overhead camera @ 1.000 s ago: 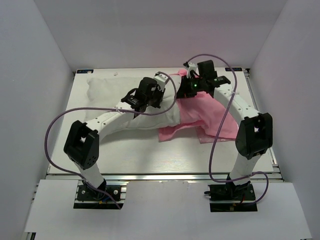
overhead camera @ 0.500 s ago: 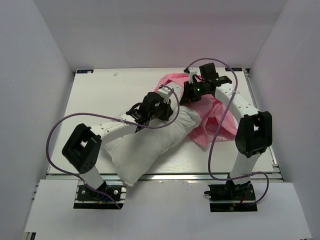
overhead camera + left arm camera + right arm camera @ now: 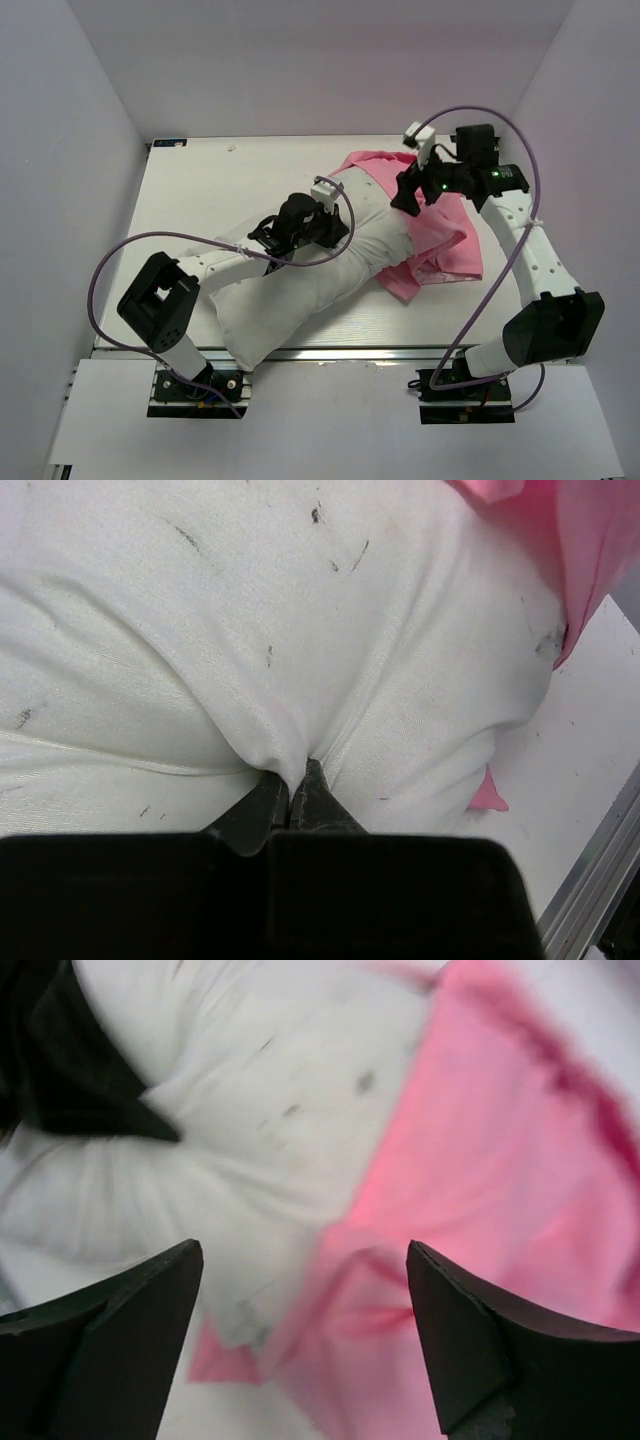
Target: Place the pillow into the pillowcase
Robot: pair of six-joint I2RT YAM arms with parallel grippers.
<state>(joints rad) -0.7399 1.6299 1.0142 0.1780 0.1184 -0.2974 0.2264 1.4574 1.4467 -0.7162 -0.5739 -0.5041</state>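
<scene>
The left gripper [image 3: 297, 772] is clenched on a pinch of the plump white fabric pillow [image 3: 290, 300], which runs from the tabletop's [image 3: 200, 190] near-left edge toward mid-right, its far end inside the shiny pink satin pillowcase [image 3: 445, 235], while the right gripper [image 3: 302, 1255] hovers there, spread wide and empty.

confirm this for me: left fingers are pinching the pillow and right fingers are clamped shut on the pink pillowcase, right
Not quite. The right fingers are spread open with nothing between them, above the pillowcase, as the right wrist view shows. The left fingers do pinch the pillow.
</scene>
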